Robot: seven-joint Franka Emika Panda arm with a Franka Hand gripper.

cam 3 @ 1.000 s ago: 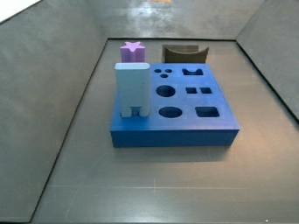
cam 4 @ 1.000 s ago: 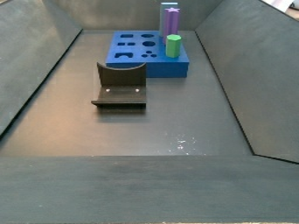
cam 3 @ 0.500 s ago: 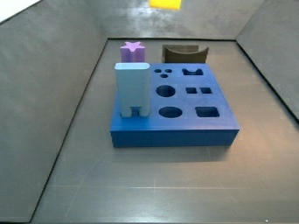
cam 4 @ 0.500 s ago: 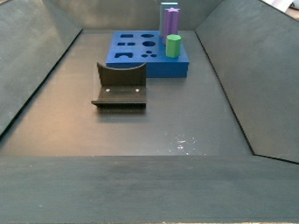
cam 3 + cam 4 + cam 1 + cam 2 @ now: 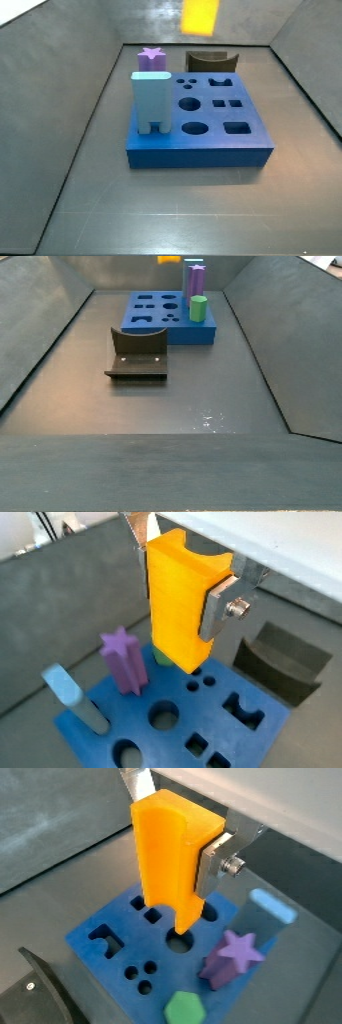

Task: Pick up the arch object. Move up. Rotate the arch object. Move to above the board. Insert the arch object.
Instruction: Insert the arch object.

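Tool (image 5: 185, 584) is clamped on the arch object (image 5: 181, 600) in both wrist views, silver finger plates (image 5: 217, 856) pressed flat on its sides, so it's holding the piece and not just hovering around it. That orange-yellow block hangs upright, up in the air over the board (image 5: 114, 970), not touching it. In a side view you only catch the block as a yellow patch (image 5: 201, 15) high above the far end of the board (image 5: 201, 148), tool itself out of frame.

Biggest thing down there is the blue board with its dark round and square holes, sitting on the grey floor (image 5: 174, 215). Next the dark brown piece with the curved hollow (image 5: 138, 353), lying on the floor just in front of the board (image 5: 168, 318) in that view. Then the tall pale blue two-legged block (image 5: 148, 100) standing on the board's edge, the purple star post (image 5: 123, 659) near it, and a small green peg (image 5: 199, 308) upright by the purple one
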